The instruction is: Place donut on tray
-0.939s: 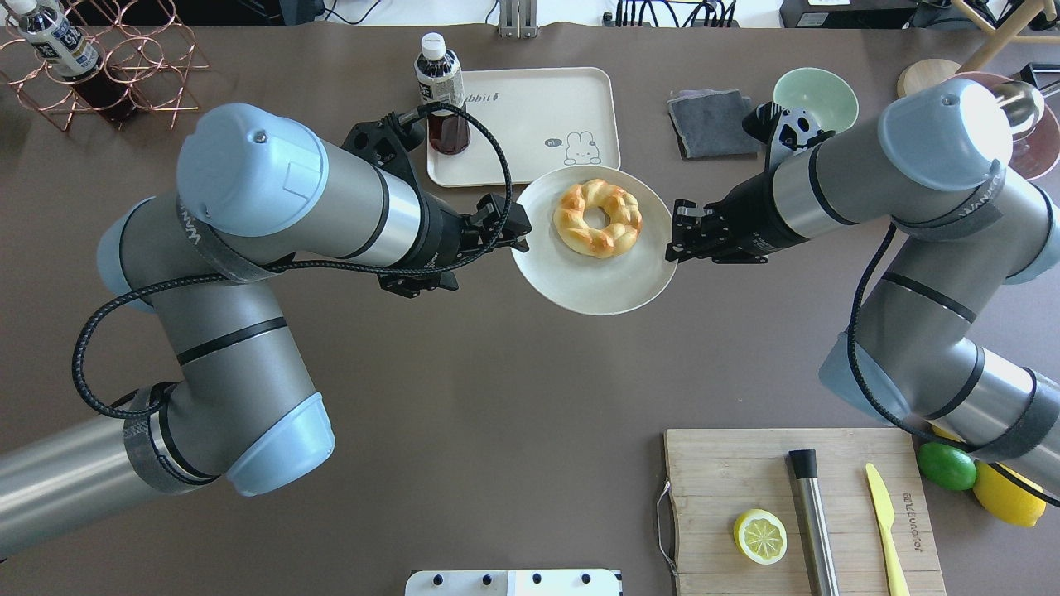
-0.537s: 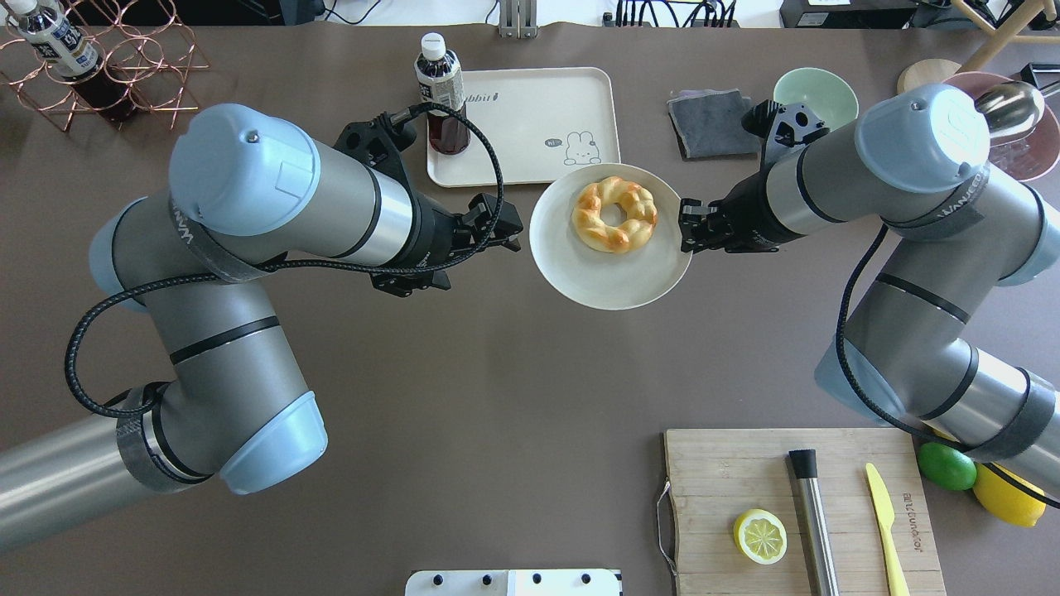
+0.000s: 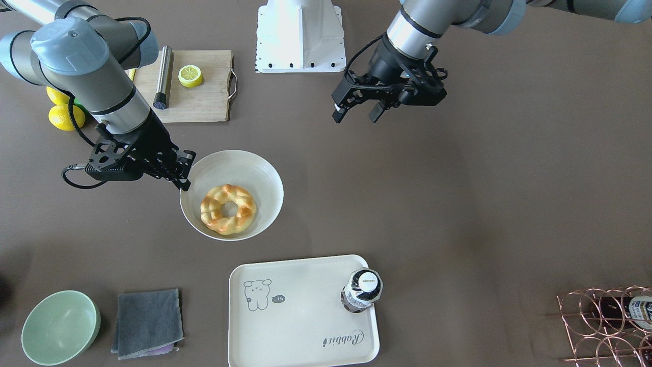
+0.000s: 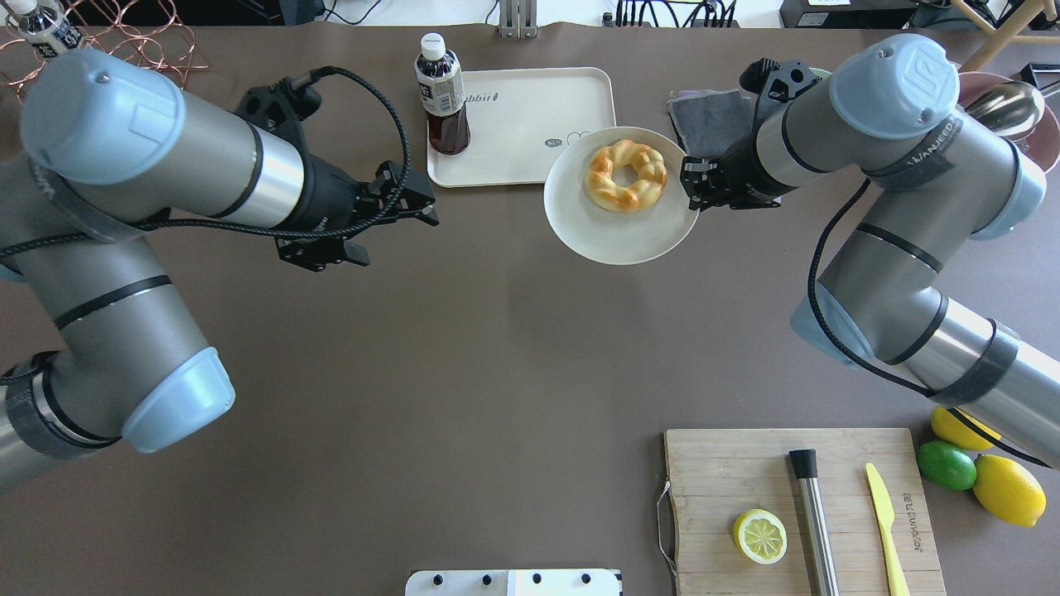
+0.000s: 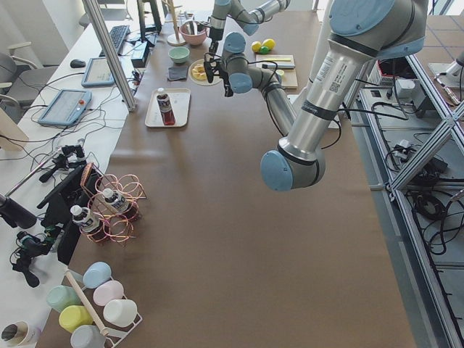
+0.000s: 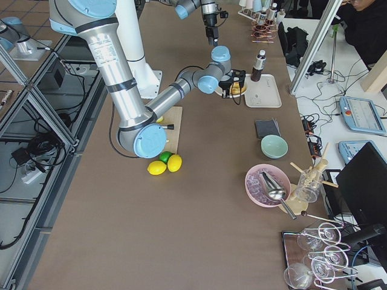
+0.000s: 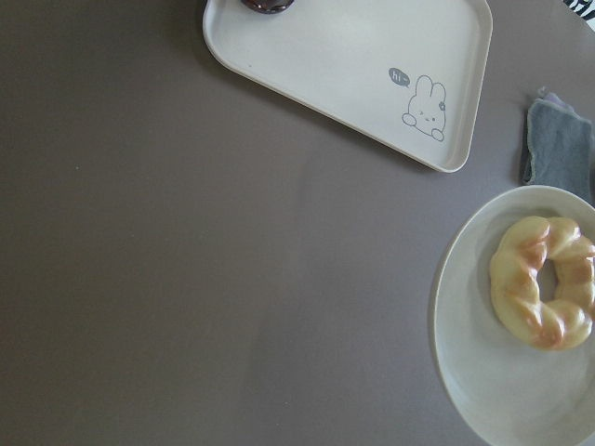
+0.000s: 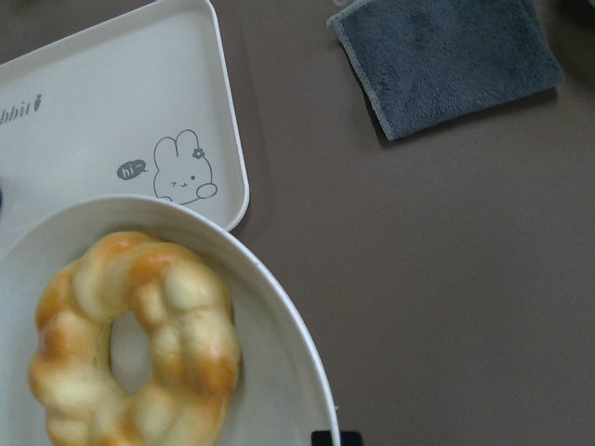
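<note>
Broadly, a brown worktop (image 4: pixel 497 364) ran the length of a lab room, with a white side desk (image 5: pixel 36 156) of tablets and cables along it. Toward the worktop's far edge lay the tray (image 4: pixel 538 108), a bottle (image 4: pixel 443 91) standing on one corner. Near the tray was a white bowl (image 4: pixel 621 236) — the right pincer (image 4: pixel 689 186) pinching its rim — and the donut (image 4: pixel 625 175) sat inside it. The left pincer (image 3: pixel 356 115) hovered spread and empty, well apart.
</note>
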Robot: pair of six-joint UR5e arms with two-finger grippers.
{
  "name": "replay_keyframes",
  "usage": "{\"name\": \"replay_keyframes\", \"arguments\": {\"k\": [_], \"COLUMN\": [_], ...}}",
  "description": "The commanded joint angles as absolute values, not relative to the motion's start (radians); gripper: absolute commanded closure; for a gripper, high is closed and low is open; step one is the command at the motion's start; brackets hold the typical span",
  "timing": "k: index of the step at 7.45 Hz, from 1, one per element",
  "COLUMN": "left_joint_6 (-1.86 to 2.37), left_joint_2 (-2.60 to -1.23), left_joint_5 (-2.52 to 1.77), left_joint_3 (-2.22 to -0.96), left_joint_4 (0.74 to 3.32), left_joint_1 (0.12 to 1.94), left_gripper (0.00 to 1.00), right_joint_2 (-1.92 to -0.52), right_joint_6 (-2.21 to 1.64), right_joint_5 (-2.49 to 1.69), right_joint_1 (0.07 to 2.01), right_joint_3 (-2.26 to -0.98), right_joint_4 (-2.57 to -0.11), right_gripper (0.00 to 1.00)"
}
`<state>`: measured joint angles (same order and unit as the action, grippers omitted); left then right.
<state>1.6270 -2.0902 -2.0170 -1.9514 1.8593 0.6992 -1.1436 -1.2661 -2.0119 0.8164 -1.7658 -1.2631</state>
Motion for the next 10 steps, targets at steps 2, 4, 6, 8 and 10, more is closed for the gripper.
{"name": "replay_keyframes", "arguments": {"k": [2,4,6,8,10], "left_joint_6": [1.288,1.014,0.802,0.634,0.534], "left_joint_2": [-1.845,-1.703,-1.620,-1.612,-1.612], "left_joint_5": [-2.179,-2.258,-2.276,-2.279,-2.283], "left_joint_3": [-2.009,-2.002,-1.968,-1.886,-1.842], "left_joint_4": [1.859,1.859,1.861,1.861,1.861], "left_joint_1": [0.923,1.067,1.135,1.221,1.287], "left_gripper": [0.02,0.02,0.02,0.02,0.02], "right_joint_2": [-1.008,-0.843,-0.755,-0.697,-0.637], "right_joint_6": [-1.314,-1.344,-1.400,-1.434,-1.434], "right_joint_5": [-2.013,-2.011,-2.017,-2.019,-2.010], "right_joint_1": [0.888,0.896,0.903,0.904,0.885], "right_joint_3": [-1.623,-1.420,-1.248,-1.013,-0.916], "right_joint_4": [-1.261,-1.253,-1.153,-0.947,-0.931], "right_gripper": [1.00,1.00,1.00,1.00,1.00]}}
